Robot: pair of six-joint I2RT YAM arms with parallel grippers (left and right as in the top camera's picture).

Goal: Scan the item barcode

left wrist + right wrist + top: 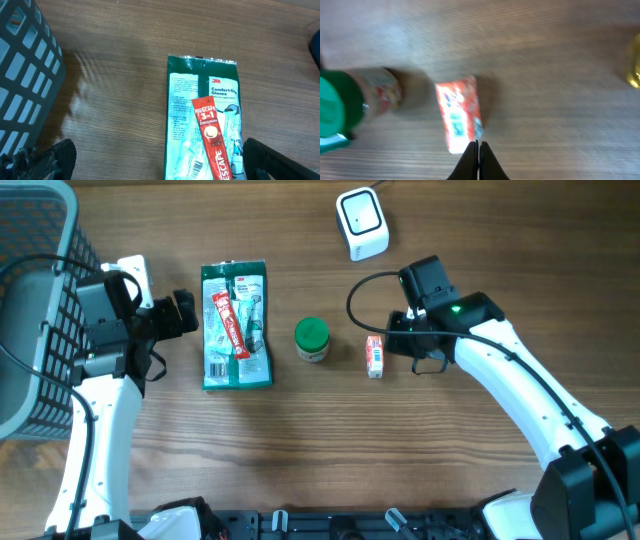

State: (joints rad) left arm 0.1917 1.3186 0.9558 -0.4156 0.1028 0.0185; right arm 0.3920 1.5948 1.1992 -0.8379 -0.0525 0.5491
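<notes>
Small orange packet [374, 355] stands on its narrow side just beside green-lidded jar [312, 338], on right-arm side, not touching it. Right gripper [478, 147] pinched fully closed, tips meeting in the air well above packet, nothing seen between them. White scanner [362, 222] well apart from jar, toward far table edge. Gloves pack [236, 325] near jar on left-arm side, Nescafe stick [229, 323] lying on top. Left gripper [185, 313] spread wide, empty, at pack's edge farthest from jar. Basket [40, 310] farther out, beyond left arm.
</notes>
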